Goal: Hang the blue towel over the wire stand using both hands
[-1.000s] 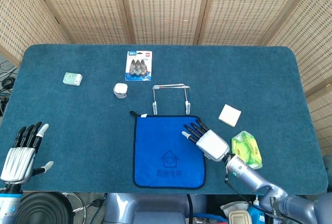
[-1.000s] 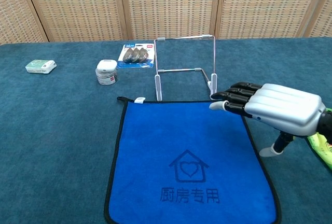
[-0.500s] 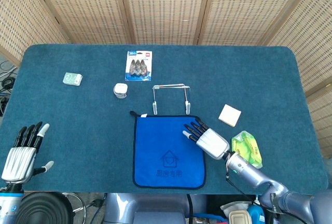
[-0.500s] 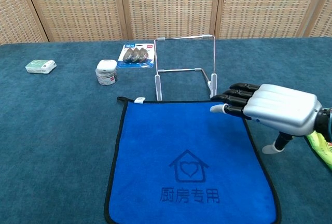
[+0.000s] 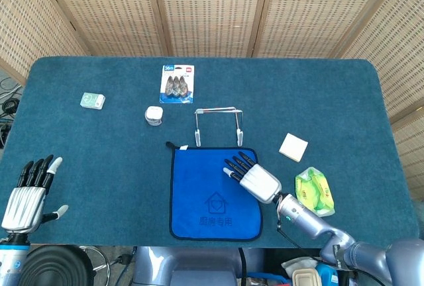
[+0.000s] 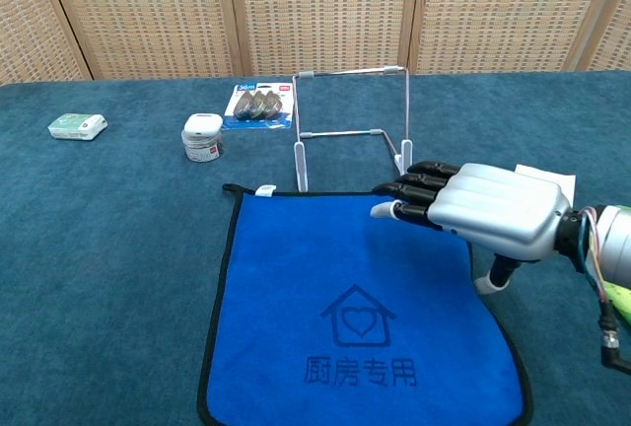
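The blue towel [image 5: 209,190] [image 6: 335,318] lies flat on the table, black-edged, with a house outline and characters printed on it. Just beyond its far edge stands the wire stand [image 5: 218,124] [image 6: 350,130], upright and bare. My right hand [image 5: 252,178] [image 6: 478,211] hovers palm down over the towel's right far part, fingers stretched out and apart, holding nothing. At the near left corner of the table my left hand [image 5: 28,196] hovers open with fingers straight, seen only in the head view, far from the towel.
Left of the stand lie a blister pack [image 5: 177,84] [image 6: 260,105], a small white jar [image 5: 154,115] [image 6: 202,136] and a pale green box [image 5: 92,100] [image 6: 77,127]. A white pad [image 5: 293,147] and a green packet [image 5: 315,190] lie right of the towel.
My right hand has slid left, from the towel's right edge to over its right far part. The left hand, towel and stand have not moved.
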`<act>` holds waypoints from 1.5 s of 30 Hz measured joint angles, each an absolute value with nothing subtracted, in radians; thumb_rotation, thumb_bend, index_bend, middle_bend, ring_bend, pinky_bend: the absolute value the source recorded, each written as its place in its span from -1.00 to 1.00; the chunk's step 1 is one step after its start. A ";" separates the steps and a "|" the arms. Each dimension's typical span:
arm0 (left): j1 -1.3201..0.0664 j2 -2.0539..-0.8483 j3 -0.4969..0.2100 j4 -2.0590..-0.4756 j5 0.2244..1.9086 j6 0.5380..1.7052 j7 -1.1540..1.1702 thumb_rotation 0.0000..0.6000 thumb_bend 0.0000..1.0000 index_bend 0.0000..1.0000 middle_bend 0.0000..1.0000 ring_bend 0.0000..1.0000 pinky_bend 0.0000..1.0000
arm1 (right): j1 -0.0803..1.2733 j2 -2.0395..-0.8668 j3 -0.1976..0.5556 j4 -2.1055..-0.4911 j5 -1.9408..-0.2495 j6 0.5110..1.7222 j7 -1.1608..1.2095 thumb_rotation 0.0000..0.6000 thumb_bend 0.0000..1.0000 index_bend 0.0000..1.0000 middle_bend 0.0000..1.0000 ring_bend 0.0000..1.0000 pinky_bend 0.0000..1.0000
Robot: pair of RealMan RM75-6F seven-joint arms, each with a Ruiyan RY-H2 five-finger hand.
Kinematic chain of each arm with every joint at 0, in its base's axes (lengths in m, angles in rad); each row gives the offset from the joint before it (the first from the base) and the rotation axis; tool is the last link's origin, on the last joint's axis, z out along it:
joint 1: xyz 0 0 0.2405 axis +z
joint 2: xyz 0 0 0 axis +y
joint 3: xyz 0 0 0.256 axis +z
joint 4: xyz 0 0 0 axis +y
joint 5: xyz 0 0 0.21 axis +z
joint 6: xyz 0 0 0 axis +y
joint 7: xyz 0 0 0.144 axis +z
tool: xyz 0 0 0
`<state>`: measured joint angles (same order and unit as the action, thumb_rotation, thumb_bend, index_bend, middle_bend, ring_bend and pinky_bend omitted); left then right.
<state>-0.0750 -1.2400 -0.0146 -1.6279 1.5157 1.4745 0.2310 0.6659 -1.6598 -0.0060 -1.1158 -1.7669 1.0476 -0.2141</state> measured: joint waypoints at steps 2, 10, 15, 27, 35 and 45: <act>-0.075 -1.239 -0.014 -1.629 1.515 1.474 0.231 1.00 -1.00 -1.00 -1.00 -1.00 -1.00 | 0.671 -1.663 0.002 -1.130 -1.755 1.045 -0.212 1.00 -0.94 -0.79 -1.00 -1.00 -1.00; -0.074 -1.238 -0.014 -1.631 1.515 1.477 0.228 1.00 -1.00 -1.00 -1.00 -1.00 -1.00 | 0.684 -1.681 0.016 -1.159 -1.726 1.039 -0.208 1.00 -0.41 -0.58 -1.00 -1.00 -1.00; -0.078 -1.238 -0.014 -1.628 1.510 1.470 0.227 1.00 -1.00 -1.00 -1.00 -1.00 -1.00 | 0.685 -1.691 0.013 -1.158 -1.724 1.048 -0.193 1.00 -0.10 -0.26 -0.98 -1.00 -1.00; -0.120 -1.248 -0.025 -1.608 1.516 1.427 0.239 1.00 -1.00 -1.00 -1.00 -1.00 -1.00 | 0.686 -1.713 -0.009 -1.117 -1.734 1.090 -0.122 1.00 0.09 0.21 -0.96 -1.00 -1.00; -0.260 -1.291 -0.014 -1.459 1.681 1.324 0.162 1.00 -1.00 -1.00 -1.00 -1.00 -1.00 | 0.682 -1.714 -0.014 -1.106 -1.722 1.106 -0.081 1.00 0.09 0.23 -0.96 -1.00 -1.00; -0.438 -1.478 0.020 -1.062 1.928 1.354 -0.016 1.00 -1.00 -0.78 -1.00 -1.00 -1.00 | 0.679 -1.698 -0.015 -1.131 -1.709 1.116 -0.067 1.00 0.09 0.23 -0.95 -1.00 -1.00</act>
<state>-0.4383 -1.4777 0.0204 -1.0620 1.9283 1.3536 -0.0162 0.6793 -1.6976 -0.0147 -1.1307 -1.7090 1.1165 -0.0669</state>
